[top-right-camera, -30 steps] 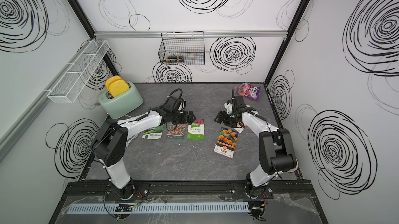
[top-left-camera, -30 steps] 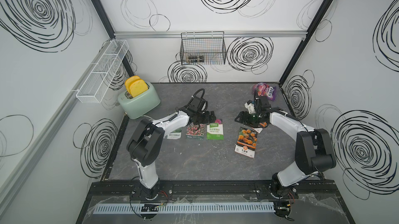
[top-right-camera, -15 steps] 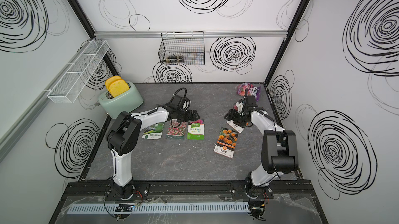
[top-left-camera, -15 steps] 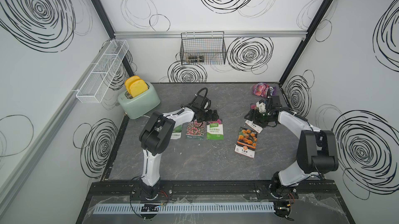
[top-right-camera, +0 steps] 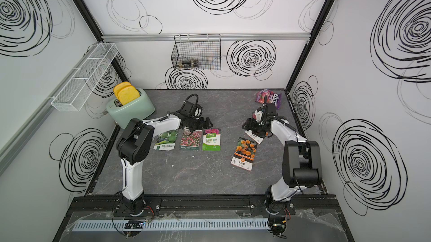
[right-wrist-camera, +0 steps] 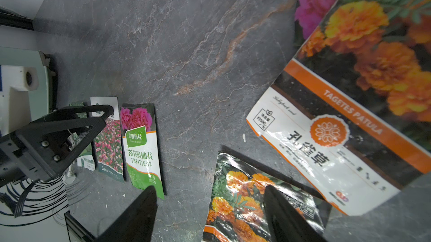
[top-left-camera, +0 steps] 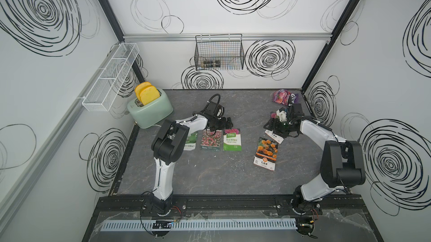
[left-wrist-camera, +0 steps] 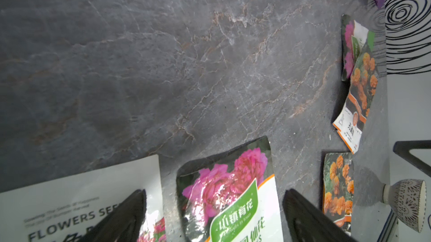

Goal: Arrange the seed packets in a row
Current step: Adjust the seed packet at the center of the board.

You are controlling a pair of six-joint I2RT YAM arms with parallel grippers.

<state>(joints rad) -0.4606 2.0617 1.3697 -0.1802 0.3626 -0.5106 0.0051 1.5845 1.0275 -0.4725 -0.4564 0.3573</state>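
Showing the counter (top-left-camera: 221, 177) with six seed packets, all lying flat. Three form a row on the left side, long edges parallel and just beside one another: the green packet (top-right-camera: 166, 139), partly hidden under the left arm in a top view, the field packet (top-left-camera: 211, 140) and the Impatiens packet (top-left-camera: 232, 139). The left pincer (top-left-camera: 228, 123) is released, jaws spread wide and grasping nothing. It stands at the far ends of the field and Impatiens packets. In the left wrist view one finger (left-wrist-camera: 126, 215) crosses the white top of the field packet and the Impatiens packet's top lies between the jaws; contact with either cannot be told. The other three packets lie well apart from the row, on the right side. The front marigold packet (top-left-camera: 265, 153) lies by itself, slightly tilted. Just behind it the rear marigold packet (right-wrist-camera: 338, 124), more strongly tilted, partly covers the pink packet (right-wrist-camera: 312, 3). The right pincer (top-right-camera: 248, 125) hangs over this overlapping pair, also released: the right wrist view shows its jaws apart, with bare counter and a corner of the front marigold packet between them and nothing gripped. A candy bag (top-left-camera: 283, 96) sits in the far right corner, and a toaster (top-left-camera: 150, 110) with two yellow slices sits in the far left corner. A wire basket (top-left-camera: 219, 53) and a white rack (top-left-camera: 109, 80) hang on the walls.
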